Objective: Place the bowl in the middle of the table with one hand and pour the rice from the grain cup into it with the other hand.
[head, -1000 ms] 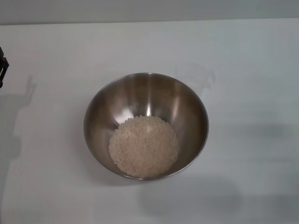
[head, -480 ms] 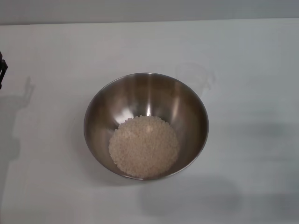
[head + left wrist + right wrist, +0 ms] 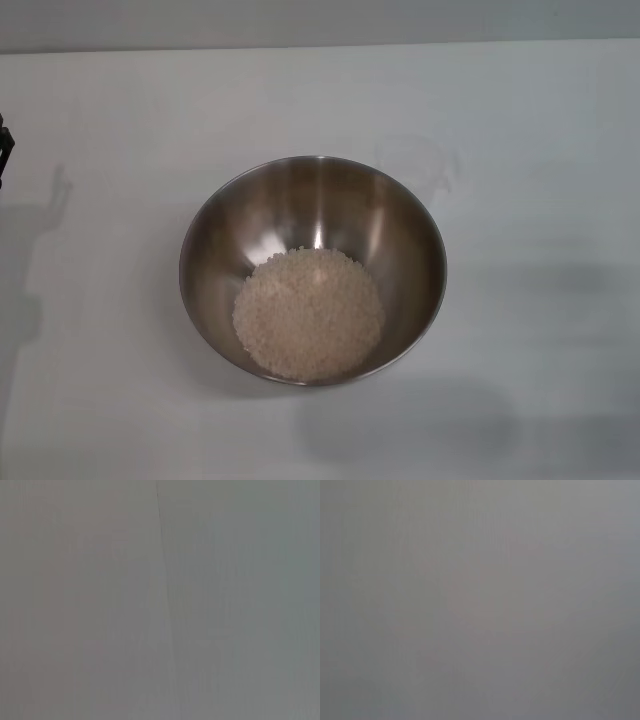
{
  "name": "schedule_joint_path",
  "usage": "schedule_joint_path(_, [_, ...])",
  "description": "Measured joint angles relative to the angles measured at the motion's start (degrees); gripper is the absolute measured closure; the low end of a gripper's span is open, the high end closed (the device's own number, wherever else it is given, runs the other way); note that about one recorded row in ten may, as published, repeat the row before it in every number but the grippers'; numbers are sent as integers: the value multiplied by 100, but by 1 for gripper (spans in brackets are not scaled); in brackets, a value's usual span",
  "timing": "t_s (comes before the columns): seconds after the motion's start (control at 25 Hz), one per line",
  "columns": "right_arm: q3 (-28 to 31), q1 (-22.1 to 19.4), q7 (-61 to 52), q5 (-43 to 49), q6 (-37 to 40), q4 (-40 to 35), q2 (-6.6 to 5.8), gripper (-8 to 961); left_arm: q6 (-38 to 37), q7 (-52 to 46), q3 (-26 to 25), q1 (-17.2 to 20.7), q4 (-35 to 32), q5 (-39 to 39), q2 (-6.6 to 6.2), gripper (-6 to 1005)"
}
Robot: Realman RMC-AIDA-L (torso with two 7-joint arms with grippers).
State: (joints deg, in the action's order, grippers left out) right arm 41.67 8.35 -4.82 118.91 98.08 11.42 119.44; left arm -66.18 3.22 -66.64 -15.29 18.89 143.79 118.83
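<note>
The steel bowl (image 3: pixel 312 268) stands near the middle of the white table (image 3: pixel 120 400) in the head view. A round heap of pale rice (image 3: pixel 308 312) lies in its bottom. Just behind the bowl's far right rim stands the clear grain cup (image 3: pixel 420 165), upright and faint against the table, with no rice showing in it. Only a dark sliver of my left gripper (image 3: pixel 4 150) shows at the far left edge, well away from the bowl. My right gripper is out of view. Both wrist views show only plain grey surface.
The table's far edge (image 3: pixel 320 46) runs across the top of the head view, with a grey wall behind it. Soft arm shadows lie on the table at the left and lower right.
The dark piece of my left gripper has slid further out past the left edge. The bowl, rice and cup have not moved.
</note>
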Motion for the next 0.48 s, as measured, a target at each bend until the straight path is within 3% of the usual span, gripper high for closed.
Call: schedule_joint_path(0.48, [50, 29, 27, -15, 49, 3, 6, 186, 10, 3, -7, 0, 0, 0, 2, 184])
